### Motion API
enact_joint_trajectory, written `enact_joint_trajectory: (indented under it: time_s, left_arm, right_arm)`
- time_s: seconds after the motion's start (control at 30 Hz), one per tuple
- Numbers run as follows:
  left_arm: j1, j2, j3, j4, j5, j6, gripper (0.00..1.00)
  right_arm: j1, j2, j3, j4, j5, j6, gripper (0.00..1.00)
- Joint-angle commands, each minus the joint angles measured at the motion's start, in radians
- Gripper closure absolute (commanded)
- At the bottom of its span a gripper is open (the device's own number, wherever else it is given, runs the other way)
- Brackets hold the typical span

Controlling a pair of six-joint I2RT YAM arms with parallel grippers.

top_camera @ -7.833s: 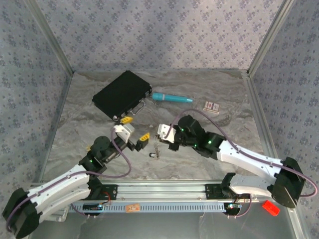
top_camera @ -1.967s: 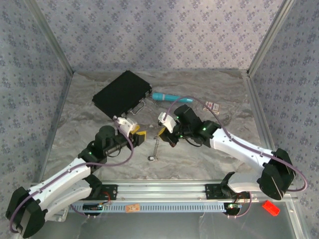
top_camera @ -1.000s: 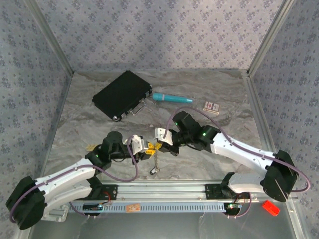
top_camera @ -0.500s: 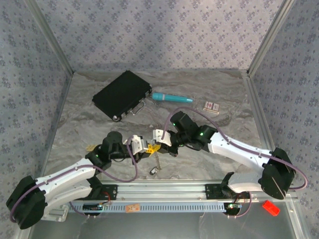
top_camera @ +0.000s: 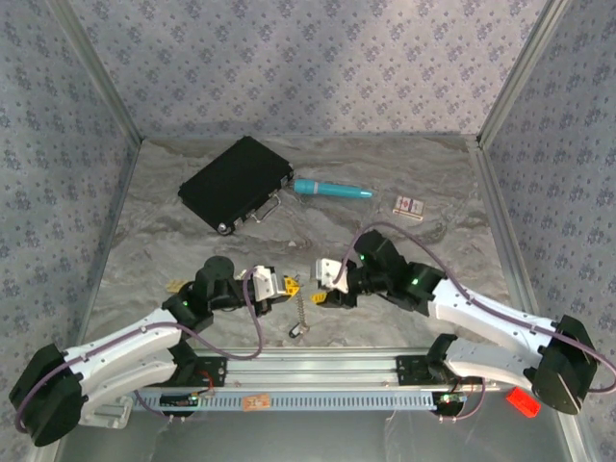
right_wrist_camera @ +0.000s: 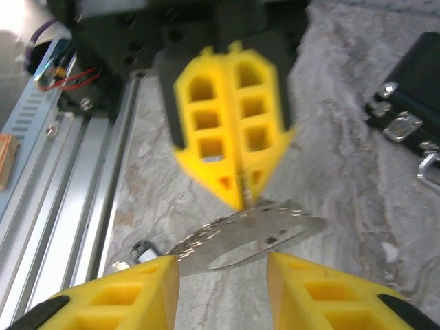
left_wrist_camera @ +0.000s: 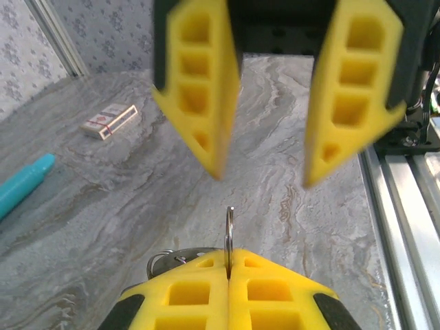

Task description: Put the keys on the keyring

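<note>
Firmly closed, left tool (left_wrist_camera: pixel 229 256) pinches keyring (left_wrist_camera: pixel 229 228), right tool (right_wrist_camera: pixel 221 267) parted nearby

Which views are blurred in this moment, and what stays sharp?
Left wrist: the right fingers ahead are smeared, the keyring edge pinched in the left fingers crisp. Right wrist: keyring and left fingers look soft with motion. Top external: sharp, evenly lit.

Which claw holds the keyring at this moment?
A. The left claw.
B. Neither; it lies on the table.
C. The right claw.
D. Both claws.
A: the left claw is shut on the edge of the keyring, while the right claw stands open just beyond it, not touching it.
</note>
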Motion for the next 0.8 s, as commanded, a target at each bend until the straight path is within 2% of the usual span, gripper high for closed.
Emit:
enact_joint_trajectory:
  time_s: [0.0,0.23,0.6,0.77]
  left_arm:
    - [-0.011,-0.025,-0.007,0.038,-0.018,0.079,1.0]
    - [-0.023,-0.032,-0.022,0.045,-0.017,0.095,1.0]
    - [-0.028,-0.033,-0.02,0.046,-0.024,0.093,1.0]
    - [-0.028,-0.034,-0.019,0.045,-0.027,0.089,1.0]
  right_arm:
    - [0.013,0.011,-0.008,0.084,0.053,-0.019,0.64]
    - [0.022,0.053,-0.002,0.141,0.081,-0.012,0.72]
    - [0.034,0.085,0.022,0.12,0.022,-0.023,0.86]
    - [0.038,0.096,0.036,0.128,0.014,-0.028,0.87]
